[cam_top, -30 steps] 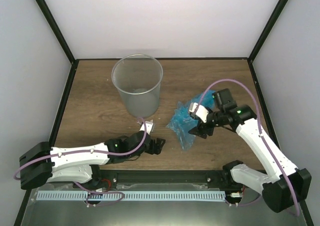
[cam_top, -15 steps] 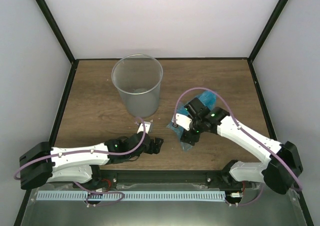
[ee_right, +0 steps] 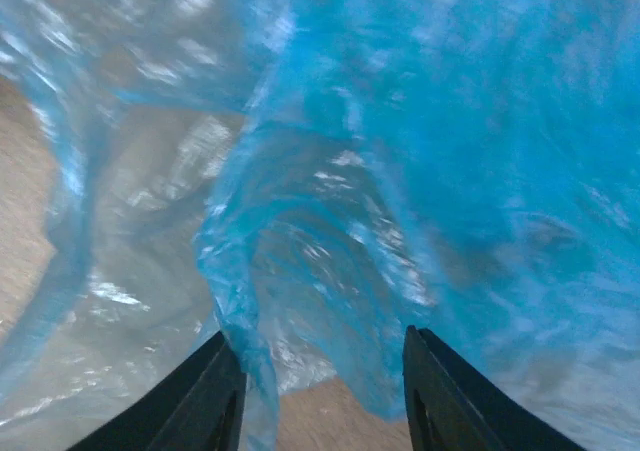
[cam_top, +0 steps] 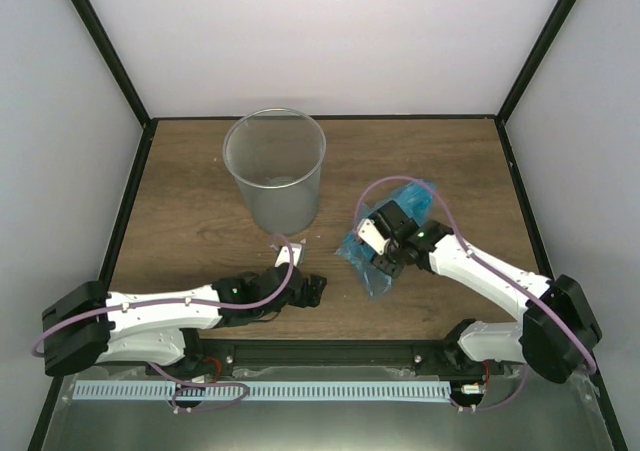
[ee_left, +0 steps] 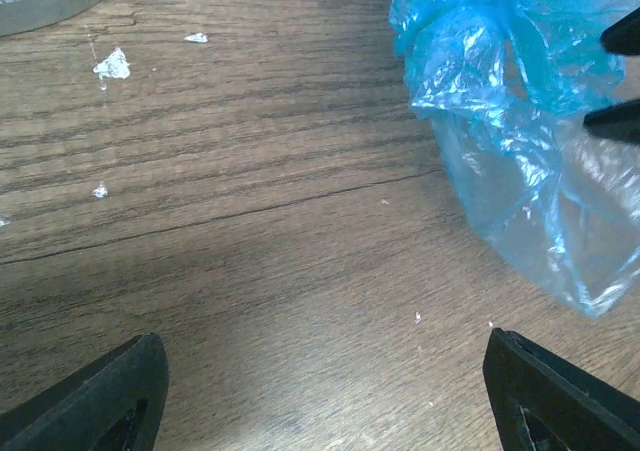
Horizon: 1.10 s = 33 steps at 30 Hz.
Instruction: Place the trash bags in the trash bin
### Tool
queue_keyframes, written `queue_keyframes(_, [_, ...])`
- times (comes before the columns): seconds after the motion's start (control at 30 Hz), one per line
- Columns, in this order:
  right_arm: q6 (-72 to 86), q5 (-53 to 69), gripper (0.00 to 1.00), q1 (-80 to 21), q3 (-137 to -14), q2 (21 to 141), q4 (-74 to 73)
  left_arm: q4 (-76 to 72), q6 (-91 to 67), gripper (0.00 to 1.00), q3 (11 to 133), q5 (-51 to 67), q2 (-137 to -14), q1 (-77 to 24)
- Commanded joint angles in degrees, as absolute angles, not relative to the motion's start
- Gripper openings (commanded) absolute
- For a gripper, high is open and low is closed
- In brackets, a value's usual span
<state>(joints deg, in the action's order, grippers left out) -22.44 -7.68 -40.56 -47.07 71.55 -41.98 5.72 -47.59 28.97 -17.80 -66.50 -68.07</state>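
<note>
A crumpled, glossy translucent-blue trash bag lies right of the trash bin [cam_top: 274, 186]; bin upright, translucent grey.

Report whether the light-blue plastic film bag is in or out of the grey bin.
Out. The crumpled light-blue film bag lies on the wooden table, right of the upright round translucent grey plastic bin.
</note>
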Motion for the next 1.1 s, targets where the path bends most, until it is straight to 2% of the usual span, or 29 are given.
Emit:
queue_keyframes(0.0, [-20.76,-7.60,0.34,-34.90,-46.46,69.17,-40.61,7.81,-47.39,0.88,31.46,-19.47,-68.52,-68.79])
queue_keyframes(0.3, [-28.72,1.80,0.01,-13.54,-44.10,57.37,-40.13,8.64,-44.11,0.88,34.84,-18.97,-71.89,-70.05])
queue_keyframes(0.47, [-33.68,6.84,0.01,-4.46,-40.36,54.06,-41.75,5.20,-41.83,0.86,36.89,-17.17,-74.35,-70.03])
queue_keyframes(0.53, [-34.57,8.11,0.06,-3.98,-39.10,53.54,-42.92,4.95,-40.58,0.85,38.11,-16.53,-76.48,-70.05])
queue_keyframes(0.57, [-34.69,8.98,0.15,-3.96,-39.10,53.60,-43.95,4.93,-40.31,0.85,38.61,-16.22,-77.38,-70.03])
queue_keyframes(0.63, [-35.53,11.84,0.43,-3.96,-40.09,53.30,-46.48,4.52,-40.25,0.85,39.04,-15.48,-78.89,-70.00])
queue_keyframes(0.7, [-36.78,13.71,0.67,-3.96,-40.88,52.29,-47.73,3.60,-40.25,0.84,38.89,-14.45,-79.78,-70.05])
queue_keyframes(0.77, [-38.84,14.14,0.79,-3.96,-40.79,51.12,-47.32,2.62,-38.98,0.83,38.67,-13.03,-80.26,-70.04])
queue_keyframes(0.93, [-40.19,10.46,0.82,-3.96,-39.64,53.53,-43.48,1.22,-39.19,0.82,37.99,-11.25,-79.66,-70.04])
queue_keyframes(1.07, [-39.41,7.42,0.76,-3.96,-38.68,56.21,-39.67,0.98,-39.37,0.82,37.20,-11.56,-79.04,-70.05])
